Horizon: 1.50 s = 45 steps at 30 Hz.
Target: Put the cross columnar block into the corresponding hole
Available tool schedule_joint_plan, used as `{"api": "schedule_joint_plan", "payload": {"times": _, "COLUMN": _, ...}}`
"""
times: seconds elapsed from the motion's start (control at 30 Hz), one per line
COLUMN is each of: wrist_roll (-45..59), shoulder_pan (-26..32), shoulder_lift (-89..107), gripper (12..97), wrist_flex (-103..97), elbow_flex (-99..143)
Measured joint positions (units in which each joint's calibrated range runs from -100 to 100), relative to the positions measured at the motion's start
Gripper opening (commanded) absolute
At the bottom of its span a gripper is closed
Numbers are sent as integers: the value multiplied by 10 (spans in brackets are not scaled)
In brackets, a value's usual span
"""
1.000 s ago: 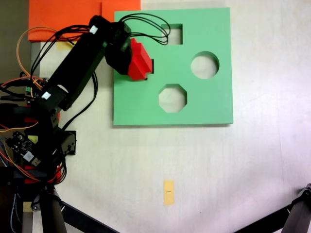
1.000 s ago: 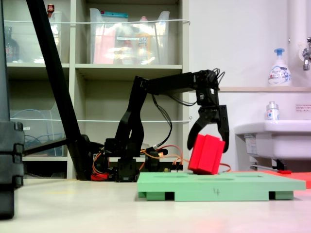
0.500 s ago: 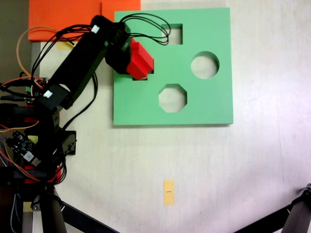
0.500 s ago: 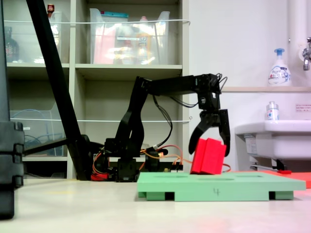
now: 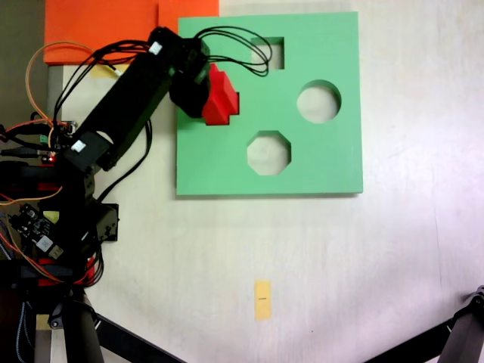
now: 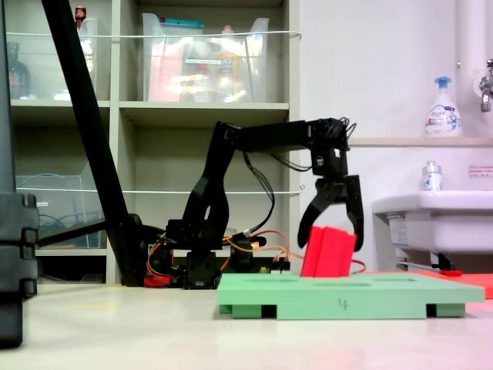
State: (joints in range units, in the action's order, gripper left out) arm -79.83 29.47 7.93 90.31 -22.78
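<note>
The red cross columnar block (image 5: 224, 100) stands almost upright on the left part of the green foam board (image 5: 318, 162). From the side, the block (image 6: 327, 253) has its base below the board's (image 6: 347, 291) top surface. My gripper (image 6: 330, 240) comes down from above, one black jaw on each side of the block and shut on it. From above, the gripper (image 5: 214, 94) and the block cover the corresponding hole, so I cannot tell how deep the block sits in it.
The board has a square cutout (image 5: 274, 53), a round one (image 5: 318, 101) and an octagonal one (image 5: 268, 153). An orange sheet (image 5: 106, 26) lies behind the arm. Wires and boards (image 5: 41, 227) crowd the left edge. A yellow tape strip (image 5: 262, 299) lies on the table.
The red block has swung from a clear tilt to nearly upright and settled a little lower onto the board. The gripper followed, still around it.
</note>
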Motion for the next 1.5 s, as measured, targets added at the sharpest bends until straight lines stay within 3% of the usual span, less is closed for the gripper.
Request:
{"api": "schedule_joint_plan", "payload": {"times": 0.27, "wrist_roll": 9, "shoulder_pan": -8, "shoulder_lift": -7, "gripper": 502, "wrist_flex": -11, "elbow_flex": 4}}
{"api": "schedule_joint_plan", "payload": {"times": 0.43, "wrist_roll": 16, "shoulder_pan": -15, "shoulder_lift": -18, "gripper": 588, "wrist_flex": -12, "elbow_flex": 21}}
{"api": "schedule_joint_plan", "payload": {"times": 0.67, "wrist_roll": 22, "shoulder_pan": -20, "shoulder_lift": -16, "gripper": 589, "wrist_flex": -20, "elbow_flex": 64}}
{"api": "schedule_joint_plan", "payload": {"times": 0.7, "wrist_roll": 23, "shoulder_pan": -20, "shoulder_lift": -5, "gripper": 591, "wrist_flex": -21, "elbow_flex": 76}}
{"api": "schedule_joint_plan", "payload": {"times": 0.8, "wrist_roll": 23, "shoulder_pan": -21, "shoulder_lift": 48, "gripper": 714, "wrist_flex": -18, "elbow_flex": 99}}
{"api": "schedule_joint_plan", "payload": {"times": 1.03, "wrist_roll": 87, "shoulder_pan": -19, "shoulder_lift": 268, "gripper": 711, "wrist_flex": -15, "elbow_flex": 98}}
{"api": "schedule_joint_plan", "payload": {"times": 1.23, "wrist_roll": 230, "shoulder_pan": -54, "shoulder_lift": 461, "gripper": 711, "wrist_flex": -7, "elbow_flex": 98}}
{"api": "schedule_joint_plan", "payload": {"times": 1.33, "wrist_roll": 357, "shoulder_pan": -90, "shoulder_lift": 536, "gripper": 646, "wrist_flex": -5, "elbow_flex": 98}}
{"api": "schedule_joint_plan", "payload": {"times": 1.5, "wrist_roll": 616, "shoulder_pan": -189, "shoulder_lift": 651, "gripper": 615, "wrist_flex": -13, "elbow_flex": 184}}
